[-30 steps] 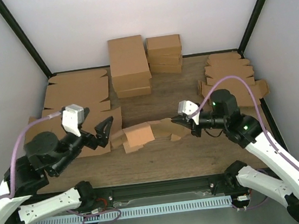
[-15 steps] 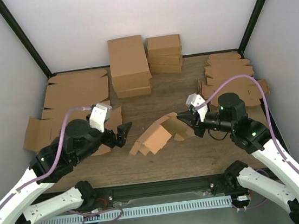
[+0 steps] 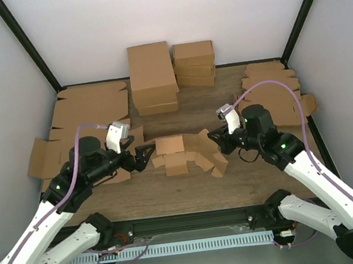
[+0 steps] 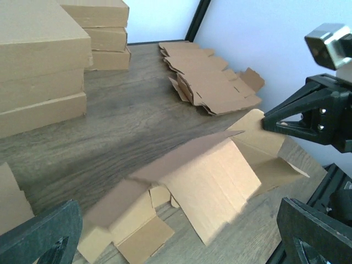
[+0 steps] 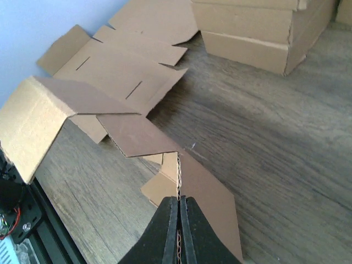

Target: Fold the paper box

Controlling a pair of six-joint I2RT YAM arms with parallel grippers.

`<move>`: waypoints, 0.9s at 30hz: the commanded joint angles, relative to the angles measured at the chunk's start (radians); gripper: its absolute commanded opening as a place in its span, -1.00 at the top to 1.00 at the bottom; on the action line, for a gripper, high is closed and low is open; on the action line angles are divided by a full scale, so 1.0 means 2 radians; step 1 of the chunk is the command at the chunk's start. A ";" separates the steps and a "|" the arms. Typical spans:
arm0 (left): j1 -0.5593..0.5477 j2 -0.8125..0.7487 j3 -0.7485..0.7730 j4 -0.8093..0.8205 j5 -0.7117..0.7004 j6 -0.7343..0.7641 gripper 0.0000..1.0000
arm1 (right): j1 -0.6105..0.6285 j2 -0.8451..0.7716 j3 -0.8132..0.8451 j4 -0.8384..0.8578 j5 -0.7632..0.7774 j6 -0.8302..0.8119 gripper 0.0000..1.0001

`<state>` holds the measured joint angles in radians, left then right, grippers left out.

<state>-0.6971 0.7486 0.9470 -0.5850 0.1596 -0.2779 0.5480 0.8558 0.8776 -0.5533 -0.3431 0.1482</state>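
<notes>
The right gripper (image 5: 179,201) is clamped on the box (image 3: 178,155), its fingers closed tight on the corrugated edge of the end panel at the box's 3 o'clock. The left gripper (image 3: 142,157) is spread wide at the box's 9 o'clock, close to the loose end flaps but holding nothing.

The main risk, as I judge it, lies in that pinch. It takes only a thin strip of one panel, so a pull or twist could slide the card out of the fingers or tear it along a crease. With the 9 o'clock end unheld, any pull toward 3 o'clock would probably swing the light box through the air instead of bending it. When the left jaws close they could catch the wrong flap or crush the raised panel. The half-made folds may also spring flat if released.

The box hangs in the air over mid-table between the two grippers, at 6 o'clock from the stacked boxes (image 3: 152,77) and apart from the flat sheets (image 3: 90,110) at 10 o'clock. It is plain brown die-cut card, only partly formed. One long panel rises as a tent-like ridge, small flaps hang splayed above the wood at 9 o'clock, and the gripped end tilts up.
</notes>
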 commanded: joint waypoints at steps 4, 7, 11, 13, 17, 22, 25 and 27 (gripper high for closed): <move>0.038 -0.038 -0.053 0.039 0.016 -0.029 -1.00 | -0.043 0.037 0.007 0.007 -0.024 0.056 0.99; 0.056 -0.045 -0.087 0.058 0.027 -0.039 -1.00 | -0.080 0.054 0.007 0.018 -0.063 0.046 0.99; 0.075 -0.044 -0.132 0.095 0.030 -0.045 -1.00 | -0.099 0.068 0.023 0.019 -0.079 0.024 0.99; 0.087 -0.039 -0.154 0.125 0.035 -0.047 -1.00 | -0.100 0.076 0.030 0.009 -0.074 0.014 0.99; 0.108 -0.012 -0.176 0.191 0.057 -0.056 -0.95 | -0.103 0.083 0.032 0.000 -0.064 -0.001 0.99; 0.113 0.055 -0.200 0.287 0.050 -0.026 -0.88 | -0.110 0.090 0.031 0.005 -0.070 -0.008 0.99; 0.125 0.100 -0.200 0.339 0.055 -0.022 -0.87 | -0.110 0.101 0.033 0.007 -0.077 -0.013 0.99; 0.133 0.132 -0.195 0.372 0.068 -0.019 -0.87 | -0.110 0.106 0.033 0.010 -0.082 -0.016 0.99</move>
<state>-0.4561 0.9489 0.5541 -0.0406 0.2600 -0.3473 0.3378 1.0508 0.8909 -0.5423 -0.4736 0.1440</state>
